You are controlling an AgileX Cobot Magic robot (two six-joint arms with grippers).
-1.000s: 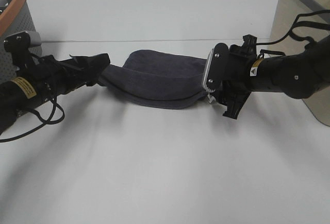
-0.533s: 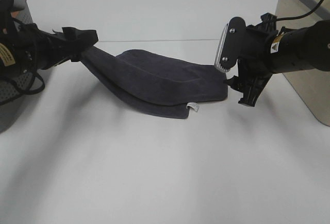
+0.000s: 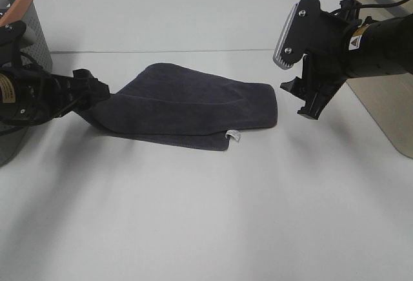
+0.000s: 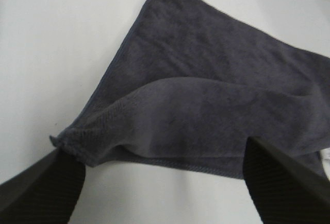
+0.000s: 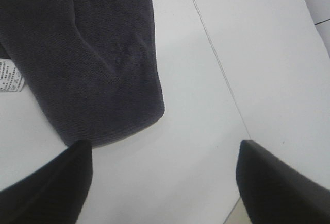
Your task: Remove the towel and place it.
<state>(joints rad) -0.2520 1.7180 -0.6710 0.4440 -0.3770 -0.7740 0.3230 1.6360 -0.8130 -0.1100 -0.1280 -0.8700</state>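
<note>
The dark grey towel lies spread flat on the white table, its small white tag at the near edge. My left gripper sits low at the towel's left corner. In the left wrist view this gripper is open. The towel lies between the wide-apart fingers, and its corner touches one of them. My right gripper hovers open just past the towel's right edge, apart from it. In the right wrist view that gripper has bare table between its fingers, and the towel and the tag lie beyond them.
A grey basket with an orange rim stands at the far left behind my left arm. A beige bin stands at the right edge under my right arm. A seam runs across the table behind the towel.
The towel was stretched out between both grippers and now lies flat on the table. My right gripper has drawn up and to the right, away from it. The left one has moved left and lower.
</note>
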